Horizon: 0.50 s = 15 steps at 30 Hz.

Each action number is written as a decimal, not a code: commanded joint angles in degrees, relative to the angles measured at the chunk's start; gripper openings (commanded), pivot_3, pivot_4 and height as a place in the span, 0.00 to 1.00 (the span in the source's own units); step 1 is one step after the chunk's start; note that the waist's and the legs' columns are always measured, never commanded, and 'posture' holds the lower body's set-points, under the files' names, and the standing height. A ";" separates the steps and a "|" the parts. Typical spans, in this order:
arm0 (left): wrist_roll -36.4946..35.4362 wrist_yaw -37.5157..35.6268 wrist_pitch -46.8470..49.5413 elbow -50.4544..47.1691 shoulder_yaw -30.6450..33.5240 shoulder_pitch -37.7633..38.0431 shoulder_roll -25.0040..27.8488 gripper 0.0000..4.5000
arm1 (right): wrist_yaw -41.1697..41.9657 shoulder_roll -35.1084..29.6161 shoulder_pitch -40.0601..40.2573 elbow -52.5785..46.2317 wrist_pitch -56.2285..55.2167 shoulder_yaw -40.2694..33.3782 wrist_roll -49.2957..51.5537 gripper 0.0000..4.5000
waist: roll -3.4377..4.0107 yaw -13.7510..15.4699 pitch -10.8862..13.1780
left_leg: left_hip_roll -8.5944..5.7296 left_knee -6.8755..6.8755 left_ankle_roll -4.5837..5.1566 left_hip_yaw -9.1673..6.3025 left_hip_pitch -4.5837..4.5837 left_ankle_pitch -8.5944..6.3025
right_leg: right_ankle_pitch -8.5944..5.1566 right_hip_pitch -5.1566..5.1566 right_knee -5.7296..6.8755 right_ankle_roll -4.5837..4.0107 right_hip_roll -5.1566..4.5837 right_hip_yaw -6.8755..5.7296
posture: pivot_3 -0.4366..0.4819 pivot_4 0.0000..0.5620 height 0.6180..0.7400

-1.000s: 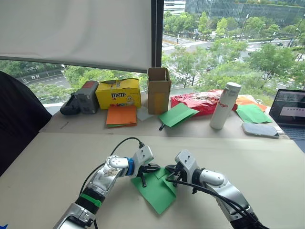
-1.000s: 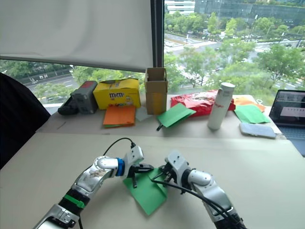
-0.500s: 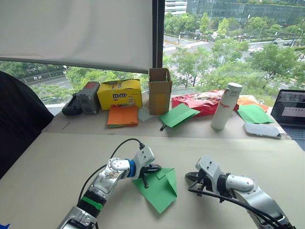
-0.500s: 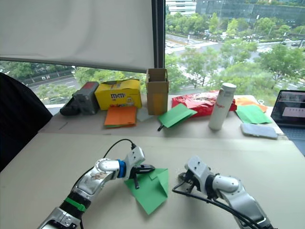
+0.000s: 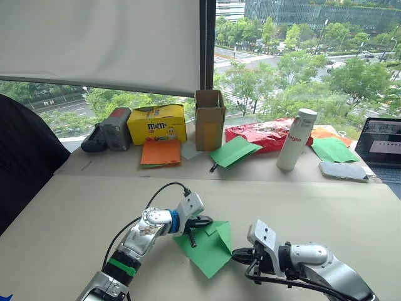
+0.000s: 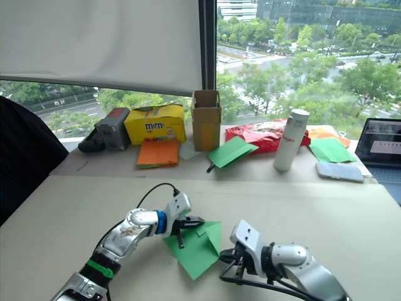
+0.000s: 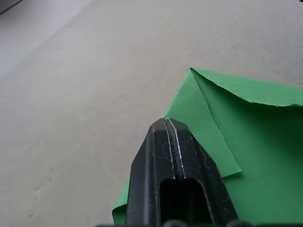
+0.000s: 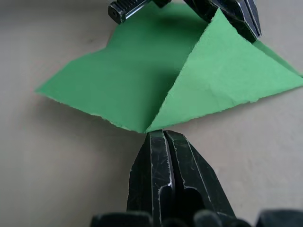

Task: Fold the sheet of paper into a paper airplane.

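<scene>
Broadly, the wide beige table [image 5: 75,213] gave plenty of bare room on every side of the work; the clutter sat well apart along the far window ledge, among it the yellow candy box [image 5: 156,123], the brown cardboard box [image 5: 209,118] and the white bottle [image 5: 296,138]. Near the table's middle lay the thin bright green sheet of paper [image 5: 210,251], partly folded, one corner turned over into a triangular flap with a torn-looking edge. It looked feather-light and floppy, likely to slide or spring open unless pinned, and easy to tear at that edge. The left hand [image 5: 199,221], fingers pressed together, rested on the sheet's far corner. The right hand [image 5: 240,255], also closed and empty, pointed at the right-hand edge where the flap's crease met it, a sensible place to press or pinch.
</scene>
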 commanded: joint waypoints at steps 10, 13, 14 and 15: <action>-3.40 0.98 1.79 -0.53 3.85 -0.81 -1.62 0.00 | -2.28 2.48 -3.89 -0.39 2.00 -2.45 4.11 0.00 | 0.00 0.13 0.00 | 0.00 0.00 0.00 -0.01 -0.02 0.00 | 0.00 -0.03 0.00 -0.01 0.00 -0.02 | 0.48 0.27 0.31; -6.47 2.76 2.53 0.78 7.52 -3.10 -4.47 0.00 | -2.42 2.39 -4.12 0.72 0.96 -1.92 3.17 0.00 | -0.03 0.24 0.02 | 0.00 0.01 0.00 -0.01 -0.09 0.00 | 0.01 -0.07 0.00 -0.02 -0.01 -0.03 | 0.48 0.27 0.31; -7.15 2.81 2.74 0.83 8.15 -3.48 -5.04 0.00 | -2.51 2.55 -4.17 0.95 0.88 -1.98 3.24 0.00 | -0.03 0.30 0.02 | 0.00 0.01 0.00 -0.01 -0.09 0.00 | 0.02 -0.07 0.00 -0.02 -0.02 -0.03 | 0.48 0.27 0.31; -8.17 2.47 3.45 -0.02 8.62 -3.59 -5.62 0.00 | -2.54 2.50 -4.29 1.08 0.78 -1.95 3.17 0.00 | -0.03 0.33 0.02 | -0.01 0.01 0.00 -0.01 -0.10 0.00 | 0.02 -0.07 -0.01 -0.03 -0.02 -0.02 | 0.48 0.27 0.31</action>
